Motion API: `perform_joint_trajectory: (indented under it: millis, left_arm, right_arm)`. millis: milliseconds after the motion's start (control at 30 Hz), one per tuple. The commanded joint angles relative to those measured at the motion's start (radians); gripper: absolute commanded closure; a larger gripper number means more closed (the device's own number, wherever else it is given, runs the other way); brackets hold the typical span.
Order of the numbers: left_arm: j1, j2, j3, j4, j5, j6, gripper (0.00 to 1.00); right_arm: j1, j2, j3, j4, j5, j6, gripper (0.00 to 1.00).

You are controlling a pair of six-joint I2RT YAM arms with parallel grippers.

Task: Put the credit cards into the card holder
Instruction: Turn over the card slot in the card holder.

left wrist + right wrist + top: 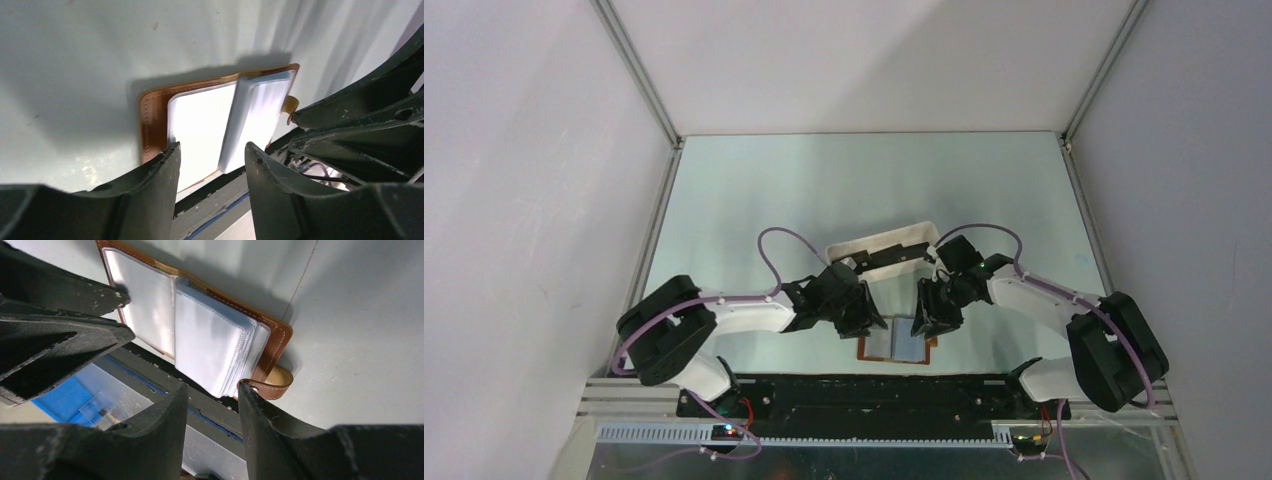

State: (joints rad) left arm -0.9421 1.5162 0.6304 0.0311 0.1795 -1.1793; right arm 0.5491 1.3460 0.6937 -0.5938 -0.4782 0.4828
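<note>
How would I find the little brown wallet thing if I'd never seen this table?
Look at the near edge of the pale table, between the left gripper and the right gripper. The card holder lies open there. It is the only brown leather thing, with pale pockets inside and a snap tab, unlike the white tray farther back.

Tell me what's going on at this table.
Both arms are working over the card holder, which lies open near the front edge of the table with its clear pockets showing. The left fingers and right fingers hang just above it, spread apart and gripping nothing. No card is in either pair yet. Dark shapes, probably the credit cards, sit in the white tray behind.
</note>
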Motion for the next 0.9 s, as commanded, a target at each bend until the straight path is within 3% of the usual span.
perform_joint_trajectory:
  millis: [0, 233, 467, 867]
  left_arm:
    - [0.003, -0.057, 0.025, -0.145, -0.071, 0.057, 0.45]
    - [0.004, -0.056, 0.008, -0.146, -0.06, 0.057, 0.48]
    - [0.004, -0.04, 0.016, -0.146, -0.047, 0.065, 0.51]
    - [0.004, -0.028, 0.017, -0.147, -0.039, 0.071, 0.56]
  right_arm:
    - [0.005, 0.026, -0.004, 0.033, 0.014, 0.031, 0.54]
    - [0.018, 0.071, -0.004, 0.085, -0.023, 0.045, 0.55]
    - [0.024, 0.101, -0.004, 0.13, -0.047, 0.059, 0.62]
    - [0.031, 0.114, -0.003, 0.235, -0.173, 0.112, 0.61]
